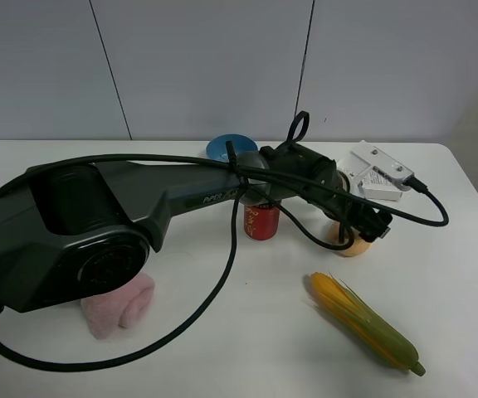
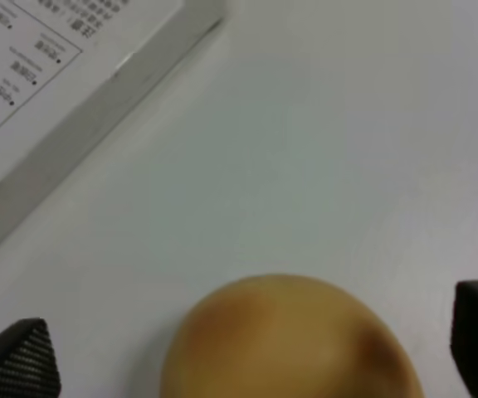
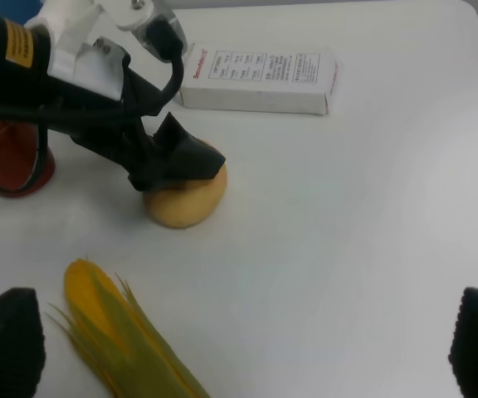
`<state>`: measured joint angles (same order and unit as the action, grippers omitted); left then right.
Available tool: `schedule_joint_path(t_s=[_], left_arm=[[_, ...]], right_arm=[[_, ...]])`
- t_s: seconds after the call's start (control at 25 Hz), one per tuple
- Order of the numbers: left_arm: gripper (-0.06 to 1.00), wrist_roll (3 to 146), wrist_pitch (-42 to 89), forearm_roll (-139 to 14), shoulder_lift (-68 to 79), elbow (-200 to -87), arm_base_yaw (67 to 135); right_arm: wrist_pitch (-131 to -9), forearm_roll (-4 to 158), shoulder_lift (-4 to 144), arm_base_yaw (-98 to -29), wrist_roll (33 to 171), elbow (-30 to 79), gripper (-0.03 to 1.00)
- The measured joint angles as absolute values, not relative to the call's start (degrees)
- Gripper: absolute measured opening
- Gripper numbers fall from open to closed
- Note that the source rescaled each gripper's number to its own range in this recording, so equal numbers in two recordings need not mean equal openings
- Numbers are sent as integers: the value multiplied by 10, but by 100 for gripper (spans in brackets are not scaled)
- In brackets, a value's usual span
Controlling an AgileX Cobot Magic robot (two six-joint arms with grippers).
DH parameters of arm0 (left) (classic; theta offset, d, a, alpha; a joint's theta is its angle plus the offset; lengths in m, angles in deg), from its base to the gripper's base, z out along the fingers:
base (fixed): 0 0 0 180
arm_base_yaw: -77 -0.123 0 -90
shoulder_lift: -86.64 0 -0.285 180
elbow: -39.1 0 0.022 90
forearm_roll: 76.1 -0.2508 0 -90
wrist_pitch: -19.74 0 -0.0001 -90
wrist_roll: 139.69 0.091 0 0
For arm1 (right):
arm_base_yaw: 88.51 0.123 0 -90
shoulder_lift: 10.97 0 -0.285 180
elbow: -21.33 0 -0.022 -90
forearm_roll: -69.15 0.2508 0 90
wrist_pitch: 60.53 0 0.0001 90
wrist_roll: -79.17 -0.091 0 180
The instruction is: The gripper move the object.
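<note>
The object, a small tan-orange peach (image 1: 348, 245), sits on the white table to the right of the red can. My left gripper (image 1: 362, 228) reaches across from the left and hangs low over it. In the left wrist view the peach (image 2: 289, 340) lies between the two black fingertips (image 2: 15, 361), which stand apart on either side without touching it, so the left gripper (image 2: 247, 348) is open. The right wrist view shows the left gripper (image 3: 177, 162) over the peach (image 3: 185, 199). My right gripper (image 3: 243, 348) is open and empty above the table.
A red can (image 1: 261, 220) stands just left of the peach. A white box (image 1: 380, 170) lies behind it and a blue round thing (image 1: 231, 148) at the back. A yellow-green corn cob (image 1: 363, 323) lies in front, and a pink cloth (image 1: 119, 305) at front left.
</note>
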<state>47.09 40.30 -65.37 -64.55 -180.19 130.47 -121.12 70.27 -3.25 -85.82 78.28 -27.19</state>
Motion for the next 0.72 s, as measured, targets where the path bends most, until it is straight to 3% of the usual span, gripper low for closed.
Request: schedule_joint_path(t_s=[0.32,0.72], left_arm=[[99,412,413,-654,-643,-1802,1305],[100,375,651,-718,-506,-1807,1291]], right_arm=[[-1211,703,-33,-858,782,-272,100],[-1211,703,-33,-858,782,-272,100]])
